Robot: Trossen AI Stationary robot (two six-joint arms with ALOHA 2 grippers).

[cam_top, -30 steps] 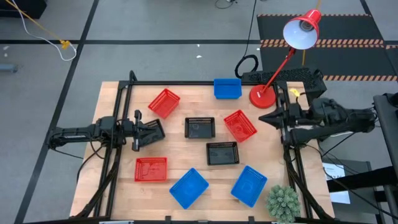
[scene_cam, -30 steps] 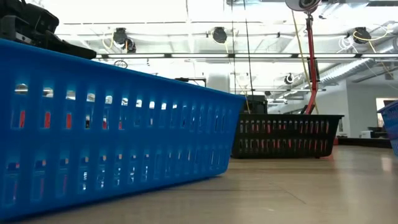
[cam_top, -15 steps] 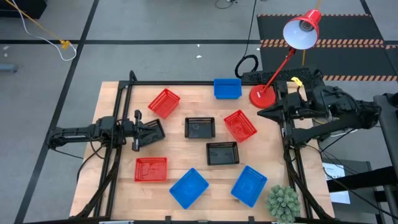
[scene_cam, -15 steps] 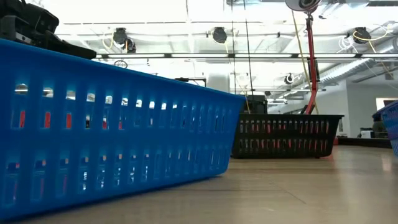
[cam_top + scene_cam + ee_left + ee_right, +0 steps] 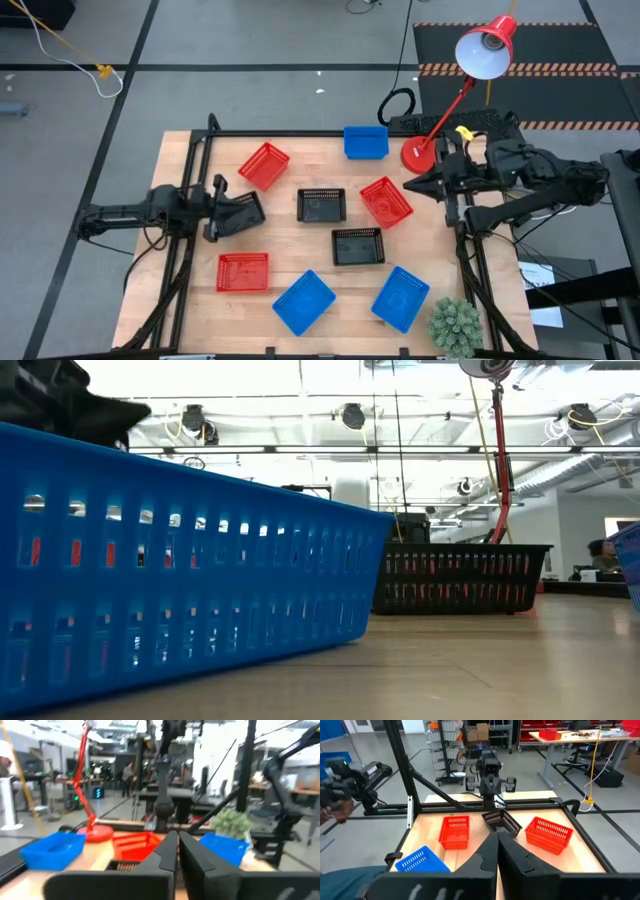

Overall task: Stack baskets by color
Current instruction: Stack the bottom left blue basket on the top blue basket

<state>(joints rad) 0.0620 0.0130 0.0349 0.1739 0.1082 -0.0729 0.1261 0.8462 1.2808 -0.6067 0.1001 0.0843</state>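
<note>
Nine lattice baskets lie on the wooden table. Three are red (image 5: pixel 264 165) (image 5: pixel 386 201) (image 5: pixel 243 271). Three are blue (image 5: pixel 366 141) (image 5: pixel 303 301) (image 5: pixel 400 298). Two black ones (image 5: pixel 321 204) (image 5: pixel 358 246) sit flat mid-table. The third black basket (image 5: pixel 240 212) lies tilted below my left gripper (image 5: pixel 218 205), which is shut (image 5: pixel 177 851) at the table's left edge. My right gripper (image 5: pixel 412 186) is shut (image 5: pixel 496 851), high above the right edge, with nothing in it. My left gripper stands over the tilted black basket. Its fingers are shut with nothing between them. I cannot tell whether it touches the basket.
A red lamp stands on its round base (image 5: pixel 422 155) at the far right, its head (image 5: pixel 487 48) beyond the table. A green plant (image 5: pixel 455 325) sits at the near right corner. Black frame rails (image 5: pixel 300 133) border the table. A person's hand (image 5: pixel 335 810) shows beyond the near side.
My right gripper has risen and come a little toward the table's middle, staying shut. My left gripper has tipped its fingers upward and rolled slightly in place. The baskets lie as before.
</note>
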